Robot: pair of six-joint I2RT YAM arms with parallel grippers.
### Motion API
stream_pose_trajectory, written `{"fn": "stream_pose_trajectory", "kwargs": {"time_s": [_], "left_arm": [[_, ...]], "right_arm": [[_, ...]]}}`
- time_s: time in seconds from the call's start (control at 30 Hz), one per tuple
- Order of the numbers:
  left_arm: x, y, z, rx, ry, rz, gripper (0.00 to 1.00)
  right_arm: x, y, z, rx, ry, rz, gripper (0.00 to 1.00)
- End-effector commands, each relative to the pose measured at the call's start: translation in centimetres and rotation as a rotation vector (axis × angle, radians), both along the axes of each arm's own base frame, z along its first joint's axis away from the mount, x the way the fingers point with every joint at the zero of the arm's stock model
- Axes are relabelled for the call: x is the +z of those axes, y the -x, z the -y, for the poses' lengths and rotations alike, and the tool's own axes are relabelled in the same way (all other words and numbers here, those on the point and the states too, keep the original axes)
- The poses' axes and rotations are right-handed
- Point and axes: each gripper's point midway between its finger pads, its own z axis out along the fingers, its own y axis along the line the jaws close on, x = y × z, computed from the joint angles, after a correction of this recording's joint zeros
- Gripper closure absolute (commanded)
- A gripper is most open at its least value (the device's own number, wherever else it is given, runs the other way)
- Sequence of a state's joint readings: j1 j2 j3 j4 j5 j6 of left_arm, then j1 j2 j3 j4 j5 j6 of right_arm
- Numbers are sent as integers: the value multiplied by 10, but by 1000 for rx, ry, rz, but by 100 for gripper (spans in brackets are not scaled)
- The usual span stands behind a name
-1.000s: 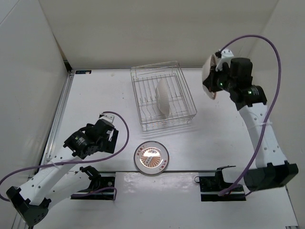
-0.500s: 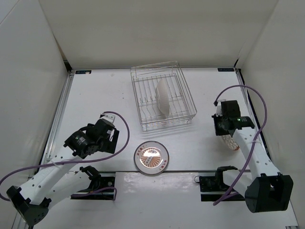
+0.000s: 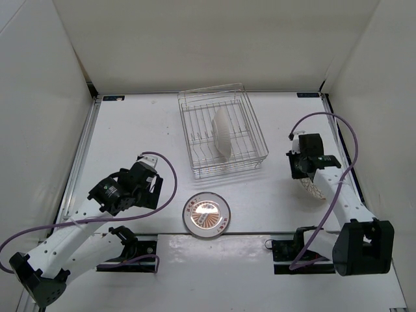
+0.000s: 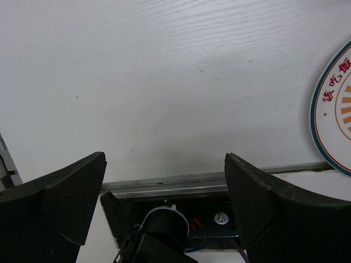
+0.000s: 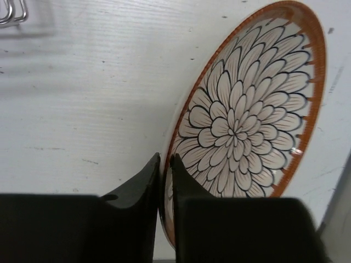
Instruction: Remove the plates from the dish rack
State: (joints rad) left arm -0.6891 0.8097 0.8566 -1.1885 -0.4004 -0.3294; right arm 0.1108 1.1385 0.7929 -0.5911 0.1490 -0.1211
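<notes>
The wire dish rack (image 3: 195,127) stands at the table's back middle with one white-backed plate (image 3: 222,132) upright between its prongs. A plate with orange radial lines (image 3: 205,214) lies flat at the front middle; its edge shows in the left wrist view (image 4: 335,107). My right gripper (image 3: 305,173) is shut on the rim of the brown petal plate (image 5: 249,118), low over the table right of the rack; the plate (image 3: 316,189) is tilted. My left gripper (image 3: 148,185) is open and empty, left of the orange plate.
A metal rail (image 4: 219,179) runs along the table's near edge by the arm mounts. White walls close in the left, back and right sides. The rack's corner wire (image 5: 12,11) shows at the top left of the right wrist view.
My right arm has swung the petal plate down from high at the back right to low over the table right of the rack. The left arm has not moved.
</notes>
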Motion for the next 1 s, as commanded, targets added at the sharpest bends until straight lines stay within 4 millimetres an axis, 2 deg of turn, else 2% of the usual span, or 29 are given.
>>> {"fn": "stream_pose_trajectory", "kwargs": {"time_s": [0.0,0.07,0.13,0.23,0.4,0.63,0.73,0.8,0.93,0.97], "left_arm": [[-2,0,3,-12,11,-3,0],[-2,0,2,-11,9,-4,0],[-2,0,2,-13,8,-4,0],[-2,0,3,-12,13,-3,0],[-2,0,2,-14,14,1,0],[-1,0,3,-14,15,1,0],[-1,0,3,-16,16,1,0],[-2,0,3,-13,18,1,0],[-2,0,3,-17,14,-4,0],[-2,-1,4,-17,14,-2,0]], "right_arm": [[-15,12,-32,58,-175,-104,83],[-13,12,-39,83,-206,-126,73],[-6,12,-42,93,-218,-139,69],[7,1,-46,102,-234,-128,68],[12,-1,-56,132,-280,-160,68],[33,-18,-55,149,-265,-96,68],[50,-28,-60,187,-285,-37,68],[72,-41,-66,221,-304,35,68],[132,-54,-108,395,-486,150,65],[141,-57,-113,422,-511,174,65]]}}
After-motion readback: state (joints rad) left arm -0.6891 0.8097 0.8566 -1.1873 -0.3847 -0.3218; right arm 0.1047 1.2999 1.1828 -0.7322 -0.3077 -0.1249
